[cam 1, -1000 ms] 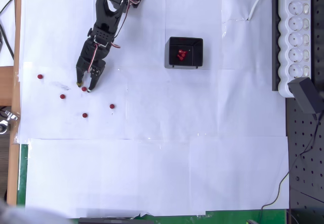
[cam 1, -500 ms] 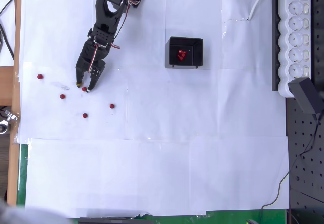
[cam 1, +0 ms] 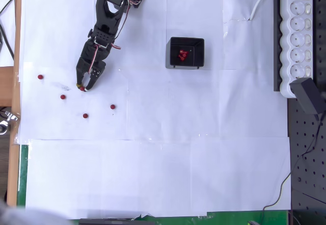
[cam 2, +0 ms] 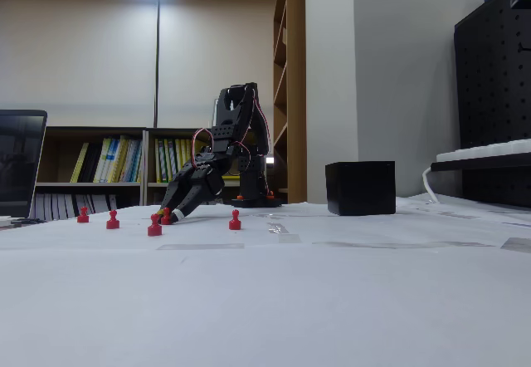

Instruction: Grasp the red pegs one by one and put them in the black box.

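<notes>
Several red pegs lie on the white paper at the left: peg (cam 1: 40,76), peg (cam 1: 62,96), peg (cam 1: 85,115) and peg (cam 1: 112,106). My black gripper (cam 1: 82,87) reaches down onto the paper with its fingers closed around one more red peg (cam 1: 81,88). In the fixed view the gripper (cam 2: 168,214) touches the table with that peg (cam 2: 166,216) at its tips. The black box (cam 1: 199,52) stands to the right, apart from the arm, with several red pegs (cam 1: 182,56) inside. From the side the box (cam 2: 360,188) stands right of the arm.
A white power strip (cam 1: 298,36) and a black pegboard (cam 1: 305,148) line the right edge. A wooden table edge (cam 1: 14,103) runs down the left. The paper sheet (cam 1: 163,169) spreads wide below the pegs.
The fingers have closed from a spread stance onto the peg between them. That peg has shifted slightly left. The arm itself has hardly moved.
</notes>
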